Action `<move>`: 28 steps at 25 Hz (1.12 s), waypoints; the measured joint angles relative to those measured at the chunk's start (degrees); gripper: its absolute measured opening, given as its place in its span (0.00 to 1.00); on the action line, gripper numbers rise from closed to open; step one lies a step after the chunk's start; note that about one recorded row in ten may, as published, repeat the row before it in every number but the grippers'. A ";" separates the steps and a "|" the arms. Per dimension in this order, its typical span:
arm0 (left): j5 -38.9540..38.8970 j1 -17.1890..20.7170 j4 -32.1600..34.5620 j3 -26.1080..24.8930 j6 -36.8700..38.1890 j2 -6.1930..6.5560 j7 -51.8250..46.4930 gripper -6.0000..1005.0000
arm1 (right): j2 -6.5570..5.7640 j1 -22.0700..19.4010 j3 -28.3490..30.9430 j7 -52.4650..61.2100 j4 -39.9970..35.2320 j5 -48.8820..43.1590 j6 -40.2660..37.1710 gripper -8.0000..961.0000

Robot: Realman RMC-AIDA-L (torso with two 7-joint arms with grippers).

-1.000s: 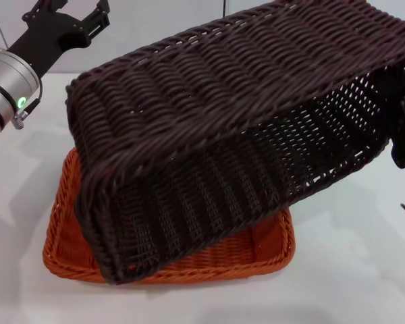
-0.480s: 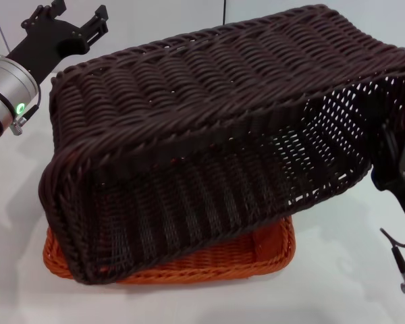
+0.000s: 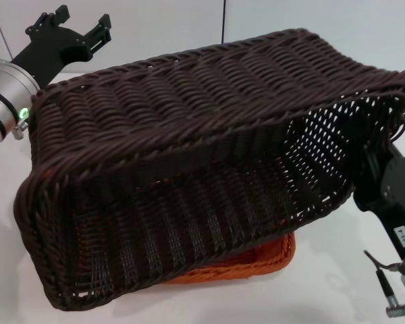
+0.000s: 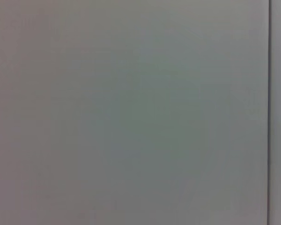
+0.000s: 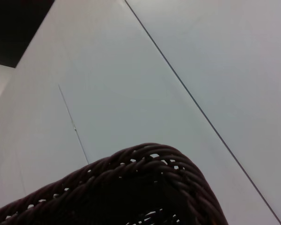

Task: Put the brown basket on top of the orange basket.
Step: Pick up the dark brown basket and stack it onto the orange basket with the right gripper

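Note:
The brown basket hangs tilted in the air, its open side facing the camera and its left end lowest. It covers most of the orange basket, which sits on the white table below with only its front right part showing. My right gripper holds the brown basket's right end; its fingers are hidden behind the weave. The brown basket's braided rim shows in the right wrist view. My left gripper is open and empty, raised at the far left behind the brown basket.
The white table lies around the baskets. A white wall with a dark vertical seam stands behind. A cable and plug hang from my right arm near the table at the right. The left wrist view shows only blank wall.
The brown basket has swung left and toward the camera, its left end dropping lower over the orange basket. My right arm has come further into view. The left gripper has barely shifted.

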 joint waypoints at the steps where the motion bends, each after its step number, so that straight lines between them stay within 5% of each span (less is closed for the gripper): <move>1: 0.00 0.00 -0.07 0.00 -0.05 -0.01 0.33 0.84 | 0.00 -0.08 0.05 -0.07 0.43 -0.01 0.37 0.15; 28: 0.03 -0.97 -1.37 0.43 -0.64 -0.25 4.10 0.84 | -0.11 -3.62 1.39 5.28 6.26 -0.66 6.84 0.16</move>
